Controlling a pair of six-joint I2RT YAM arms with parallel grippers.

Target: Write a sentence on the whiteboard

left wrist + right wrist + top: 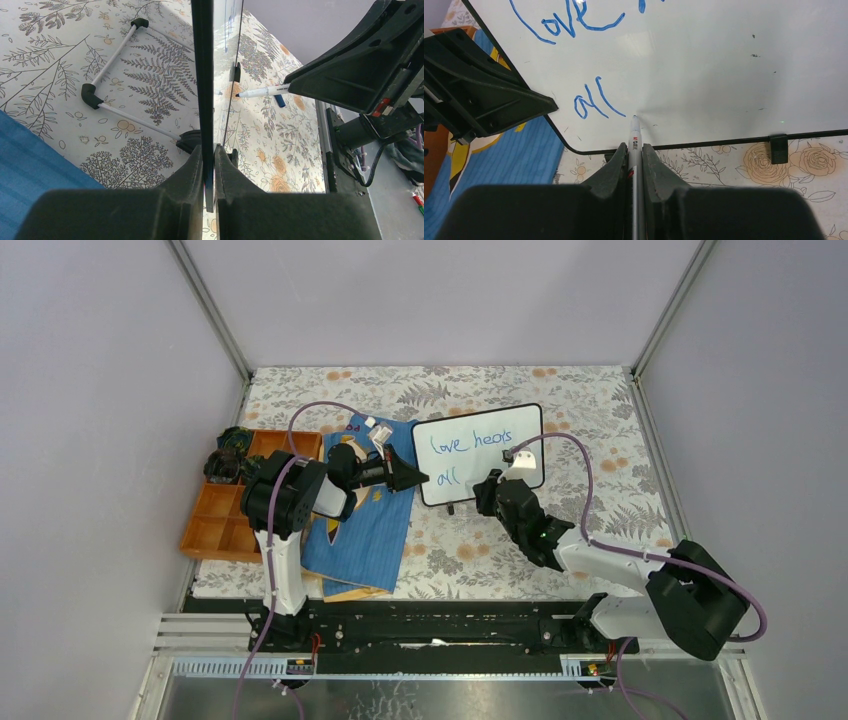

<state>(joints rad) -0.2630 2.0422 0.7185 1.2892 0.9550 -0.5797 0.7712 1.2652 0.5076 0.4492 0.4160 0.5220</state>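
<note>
Left gripper clamping whiteboard edge, jaws nearly shut; board standing on table. Right gripper pinching marker, tip at board after "all". Risk: excess pen pressure pivoting board, skewing sentence.

Top camera high over near side, both wrist cameras close on whiteboard, left edge-on, right face-on

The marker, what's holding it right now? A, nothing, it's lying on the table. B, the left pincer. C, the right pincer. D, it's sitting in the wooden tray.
C: the right wrist view shows the right pincer clamped on the marker, its tip at the whiteboard, while the left pincer grips the board's edge.
</note>
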